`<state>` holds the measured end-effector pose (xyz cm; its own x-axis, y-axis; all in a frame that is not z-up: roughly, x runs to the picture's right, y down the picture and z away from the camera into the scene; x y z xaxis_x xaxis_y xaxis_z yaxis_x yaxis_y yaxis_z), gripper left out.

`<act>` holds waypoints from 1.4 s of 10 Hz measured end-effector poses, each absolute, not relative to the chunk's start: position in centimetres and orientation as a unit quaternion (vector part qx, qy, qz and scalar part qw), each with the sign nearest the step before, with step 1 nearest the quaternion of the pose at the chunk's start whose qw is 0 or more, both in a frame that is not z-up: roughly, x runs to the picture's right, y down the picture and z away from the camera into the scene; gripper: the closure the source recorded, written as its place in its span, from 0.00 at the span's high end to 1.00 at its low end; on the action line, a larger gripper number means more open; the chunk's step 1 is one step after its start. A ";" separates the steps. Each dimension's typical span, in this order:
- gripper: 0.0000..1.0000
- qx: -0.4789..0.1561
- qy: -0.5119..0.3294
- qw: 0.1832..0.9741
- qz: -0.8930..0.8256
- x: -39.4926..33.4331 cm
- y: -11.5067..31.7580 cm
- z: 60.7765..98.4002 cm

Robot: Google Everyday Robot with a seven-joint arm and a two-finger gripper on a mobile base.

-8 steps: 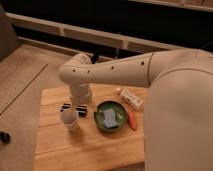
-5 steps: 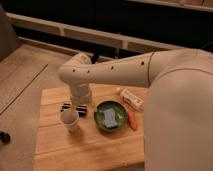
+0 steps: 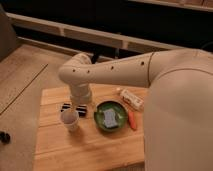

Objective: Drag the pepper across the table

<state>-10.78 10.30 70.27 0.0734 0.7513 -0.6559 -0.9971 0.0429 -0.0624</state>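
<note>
Gripper (image 3: pixel 73 108): well above the left part of the table (image 3: pixel 75 150), just behind a white cup (image 3: pixel 70 119). Its fingers don't show clearly, but it reads as part open and empty.

Pepper (image 3: pixel 132 120): lies on the planks just beside the right rim of the green bowl (image 3: pixel 98 120), pointing roughly toward the camera. The bowl sits between it and the gripper. A white and yellow packet (image 3: pixel 131 98) lies near, behind the pepper. The bowl holds a pale blue block.

Step in hand (judgement): holding still above the table, the reach for the pepper not yet begun.
- Stay clear of cup and bowl while crossing over.
- Come down on the pepper's thicker end.
- Press or pinch lightly, then drag along the planks away from the bowl, avoiding the packet.

Versus 0.8 s ago: arm, gripper, pepper unchanged; no visible motion.
</note>
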 end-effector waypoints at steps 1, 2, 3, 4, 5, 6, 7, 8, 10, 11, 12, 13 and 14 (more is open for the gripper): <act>0.65 -0.264 0.233 0.683 0.640 -10.8 10.3 70.3; 0.65 -0.264 0.233 0.683 0.640 -10.8 10.3 70.3; 0.65 -0.264 0.233 0.683 0.640 -10.8 10.3 70.3; 0.65 -0.264 0.233 0.683 0.640 -10.8 10.3 70.3; 0.65 -0.264 0.233 0.683 0.640 -10.8 10.3 70.3; 0.65 -0.264 0.233 0.683 0.640 -10.8 10.3 70.3; 0.65 -0.264 0.233 0.683 0.640 -10.8 10.3 70.3; 0.65 -0.264 0.233 0.683 0.640 -10.8 10.3 70.3; 0.65 -0.264 0.233 0.683 0.640 -10.8 10.3 70.3; 0.65 -0.264 0.233 0.683 0.640 -10.8 10.3 70.3; 0.65 -0.263 0.233 0.684 0.639 -10.8 10.2 70.3; 0.65 -0.259 0.230 0.695 0.630 -11.2 9.8 70.3; 0.65 -0.258 0.217 0.715 0.613 -12.5 9.0 70.4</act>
<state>-12.53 9.04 70.44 0.1547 0.7631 -0.6274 -0.9879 0.1156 -0.1030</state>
